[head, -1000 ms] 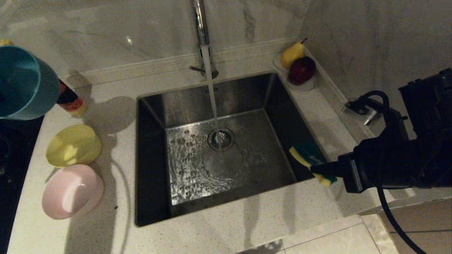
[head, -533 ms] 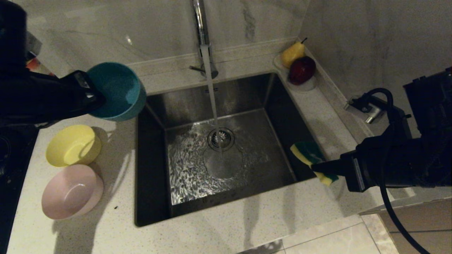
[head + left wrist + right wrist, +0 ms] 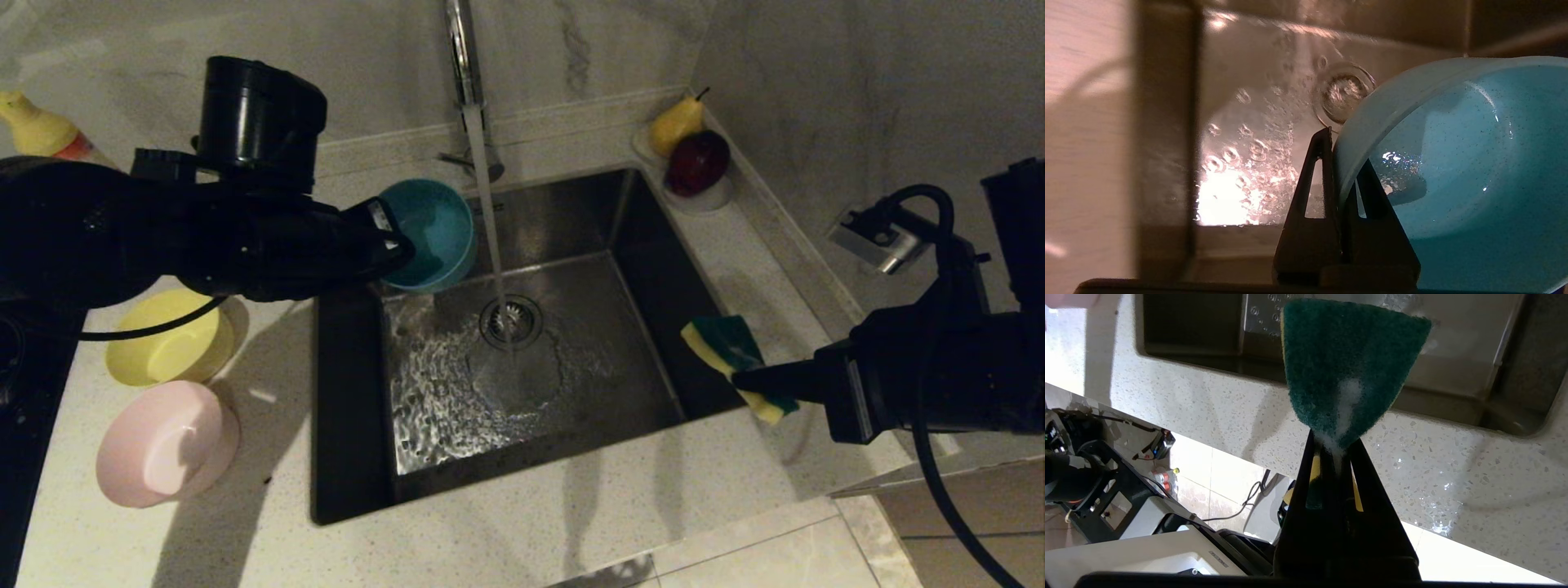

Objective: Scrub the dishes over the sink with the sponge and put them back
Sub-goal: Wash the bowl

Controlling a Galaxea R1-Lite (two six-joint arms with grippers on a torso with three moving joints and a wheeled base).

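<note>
1. The sink (image 3: 522,367) is a square stainless steel basin with a round drain strainer (image 3: 511,320) at its centre; its floor is wet and rippled, and a stream of water falls onto the strainer.
2. The light blue bowl (image 3: 431,234) is held roughly upright above the sink's rear left part, just beside the stream, its opening facing up.
3. The yellow bowl (image 3: 167,343) stands upright on the counter left of the sink.
4. The pink bowl (image 3: 167,443) stands upright just in front of the yellow bowl, left of the sink.
5. The sponge (image 3: 732,359), yellow foam with a dark green face bearing white suds, is held above the sink's right rim.
</note>
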